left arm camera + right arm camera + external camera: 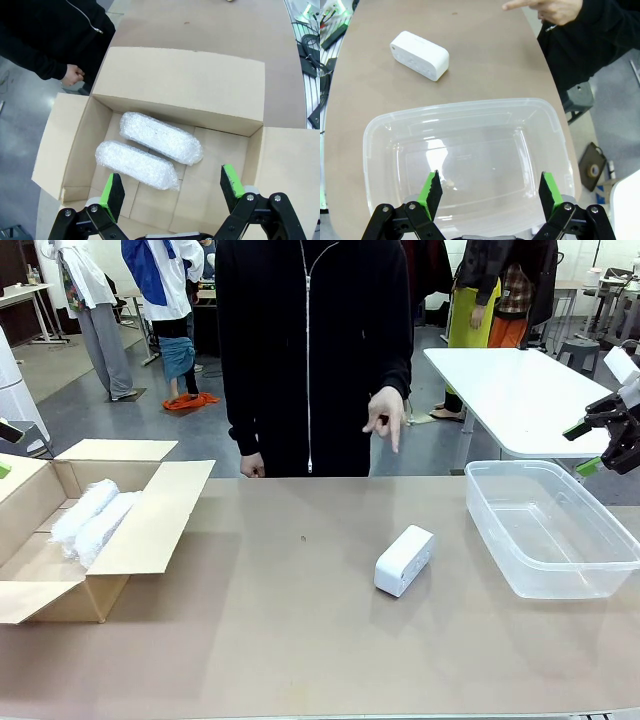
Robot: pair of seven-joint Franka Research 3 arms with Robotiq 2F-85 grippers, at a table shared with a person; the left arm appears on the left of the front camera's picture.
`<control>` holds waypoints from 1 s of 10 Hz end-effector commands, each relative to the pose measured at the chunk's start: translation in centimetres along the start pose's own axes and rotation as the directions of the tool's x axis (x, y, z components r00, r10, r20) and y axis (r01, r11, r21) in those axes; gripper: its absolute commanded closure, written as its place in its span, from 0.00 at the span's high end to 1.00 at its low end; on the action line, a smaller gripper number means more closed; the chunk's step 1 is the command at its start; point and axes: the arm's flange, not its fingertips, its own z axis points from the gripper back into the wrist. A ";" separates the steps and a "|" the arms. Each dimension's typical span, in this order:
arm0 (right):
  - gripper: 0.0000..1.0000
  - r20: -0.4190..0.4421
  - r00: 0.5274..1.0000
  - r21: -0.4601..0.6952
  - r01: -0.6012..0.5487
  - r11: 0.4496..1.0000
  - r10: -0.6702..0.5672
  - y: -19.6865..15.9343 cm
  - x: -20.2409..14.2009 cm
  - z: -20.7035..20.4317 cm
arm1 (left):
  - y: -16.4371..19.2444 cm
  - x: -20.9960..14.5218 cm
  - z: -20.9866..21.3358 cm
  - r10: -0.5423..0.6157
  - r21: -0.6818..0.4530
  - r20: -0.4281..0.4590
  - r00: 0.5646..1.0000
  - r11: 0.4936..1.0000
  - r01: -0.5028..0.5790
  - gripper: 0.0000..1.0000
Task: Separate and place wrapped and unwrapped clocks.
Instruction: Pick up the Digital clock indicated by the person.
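Note:
Two wrapped bundles of bubble wrap lie side by side in an open cardboard box [150, 520]; the nearer wrapped bundle [136, 164] and the farther one [160, 137] show from above, and both [92, 520] show at the table's left. My left gripper [172, 187] hovers open over the box, empty, and just shows at the left edge [4, 450]. The unwrapped clock [404, 560], a smooth white block [419, 55], lies on the table's middle. My right gripper [585, 447] hangs open and empty above a clear plastic bin [600, 585], its pads [432, 187] over the bin's rim [470, 107].
A person in black stands at the far side, one hand [385, 418] pointing a finger down toward the table [300, 640], the same hand [550, 9] showing past the bin. The other hand [74, 76] rests near the box's flap. A white table [520, 390] stands behind.

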 end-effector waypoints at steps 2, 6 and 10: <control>1.00 0.000 1.000 0.002 0.000 1.000 0.000 0.0 0.0 -0.2 | 0.1 -0.2 0.0 -0.007 -0.001 0.017 1.000 1.000 0.007 1.00; 1.00 0.000 1.000 0.002 0.000 1.000 0.000 0.0 0.0 -0.2 | 0.1 -0.2 0.0 -0.007 -0.001 0.017 1.000 1.000 0.007 1.00; 1.00 0.000 1.000 0.002 0.000 1.000 0.000 0.0 0.0 -0.2 | 0.1 -0.2 0.0 -0.007 -0.001 0.017 1.000 1.000 0.007 1.00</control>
